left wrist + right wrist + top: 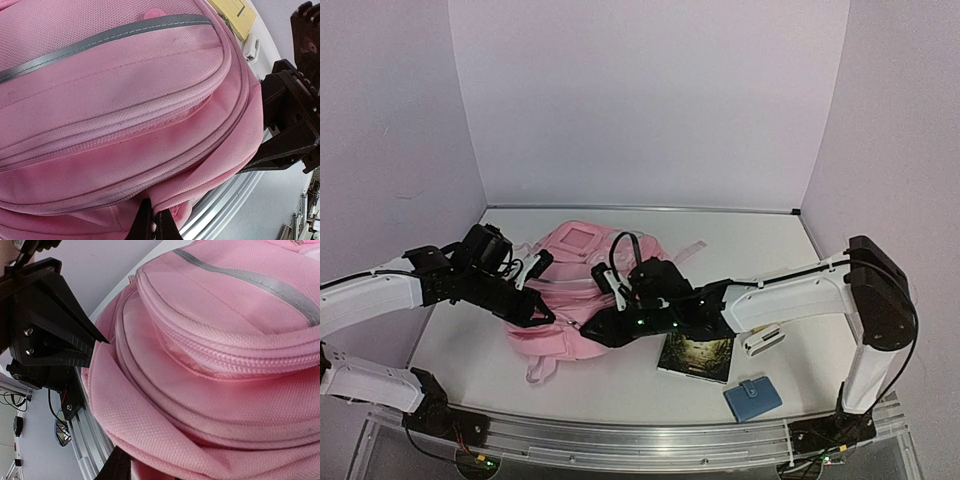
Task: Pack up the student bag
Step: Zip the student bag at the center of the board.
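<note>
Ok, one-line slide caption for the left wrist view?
Left wrist view: left gripper shut on the edge of the student bag, grey trim strip above, right gripper alongside.

A: Pink bag flat on the table, left of centre, front face up!
B: Big one. A grey strip curves across the front pocket, and the zip below it is closed.
A: Fabric's bunched in folds along the near edge, and a strap loop trails out.
</note>
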